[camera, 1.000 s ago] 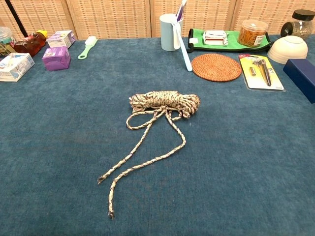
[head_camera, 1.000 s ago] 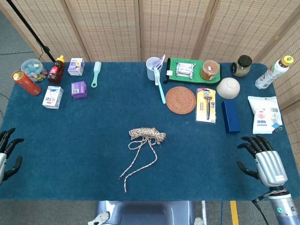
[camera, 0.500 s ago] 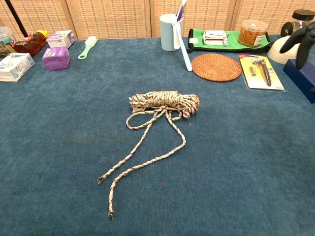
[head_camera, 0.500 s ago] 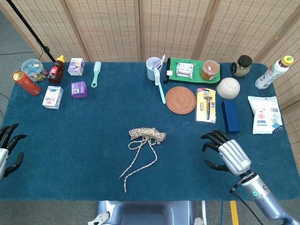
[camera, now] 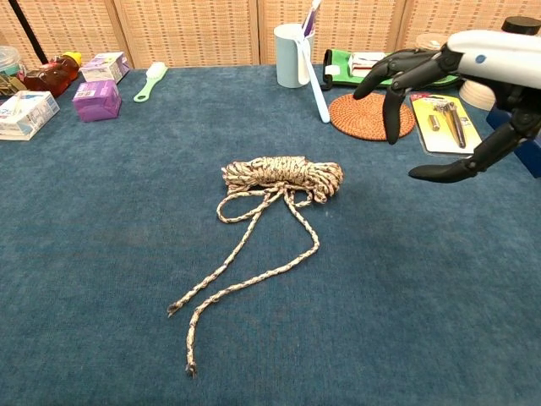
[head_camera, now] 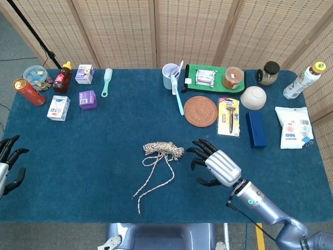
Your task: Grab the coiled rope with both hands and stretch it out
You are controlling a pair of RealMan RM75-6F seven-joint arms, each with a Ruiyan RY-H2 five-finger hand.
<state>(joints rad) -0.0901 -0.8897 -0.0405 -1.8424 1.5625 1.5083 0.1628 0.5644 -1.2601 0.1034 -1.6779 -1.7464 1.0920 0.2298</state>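
Coiled rope (head_camera: 163, 149) is seen mid tabletop (head_camera: 93, 156), two loose ends trailing to 7 o'clock. Right hand (head_camera: 214, 162) (fingers spread, empty) is held at rope's 3 o'clock, not touching. Left hand (head_camera: 7, 165) is spread at 9 o'clock edge.

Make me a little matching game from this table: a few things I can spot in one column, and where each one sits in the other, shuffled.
Things:
1. coiled rope
2. right hand
3. left hand
4. woven coaster

Places:
A. at the table's left edge, far from the rope
B. mid-table, two loose ends trailing toward the near edge
C. beside the razor pack
D. open, just right of the coil, not touching it

Pairs: 1-B, 2-D, 3-A, 4-C
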